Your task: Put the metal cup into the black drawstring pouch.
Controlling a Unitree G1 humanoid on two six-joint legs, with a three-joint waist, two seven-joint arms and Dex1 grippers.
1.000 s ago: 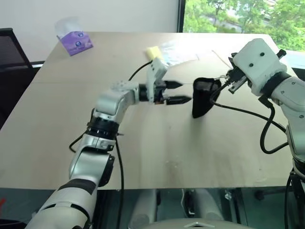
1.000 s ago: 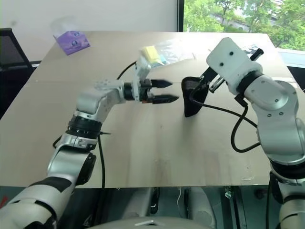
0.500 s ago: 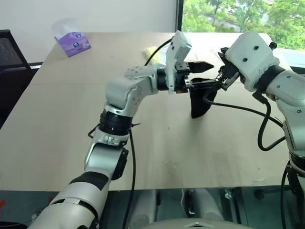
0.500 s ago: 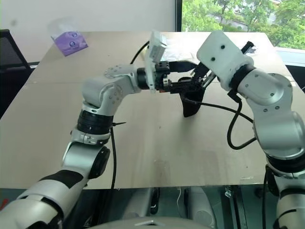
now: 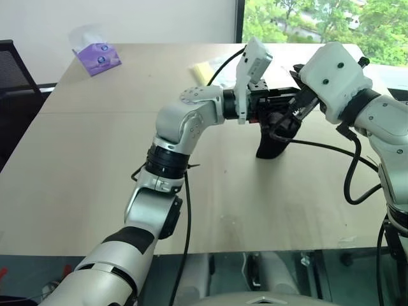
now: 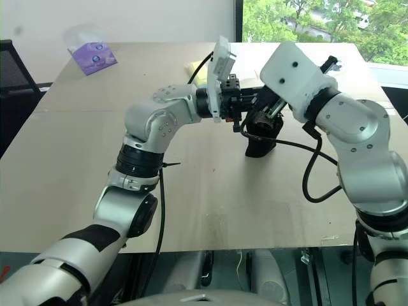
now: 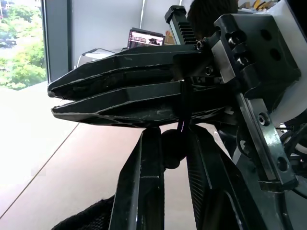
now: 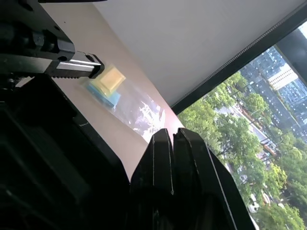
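Observation:
The black drawstring pouch (image 5: 270, 144) hangs above the table, its bottom near the tabletop. My right gripper (image 7: 50, 98) is shut on its cord at the mouth, and its fingers (image 8: 165, 158) press together. My left gripper (image 7: 172, 134) reaches in level from the left to meet it at the pouch's mouth. Its fingers (image 7: 144, 191) are closed on a round black toggle (image 7: 171, 149) that hangs on the thin cord (image 7: 184, 108) from the right gripper. The metal cup is out of view.
A purple tissue pack (image 5: 97, 56) lies at the table's far left. A clear bag with a yellow and a blue item (image 8: 108, 86) lies behind the grippers. A black chair (image 5: 11, 83) stands at the left edge. The wooden table (image 5: 83, 172) stretches toward me.
My left arm rose and swung right to the pouch's mouth, and its open fingers closed on the toggle. The right gripper kept the pouch almost still.

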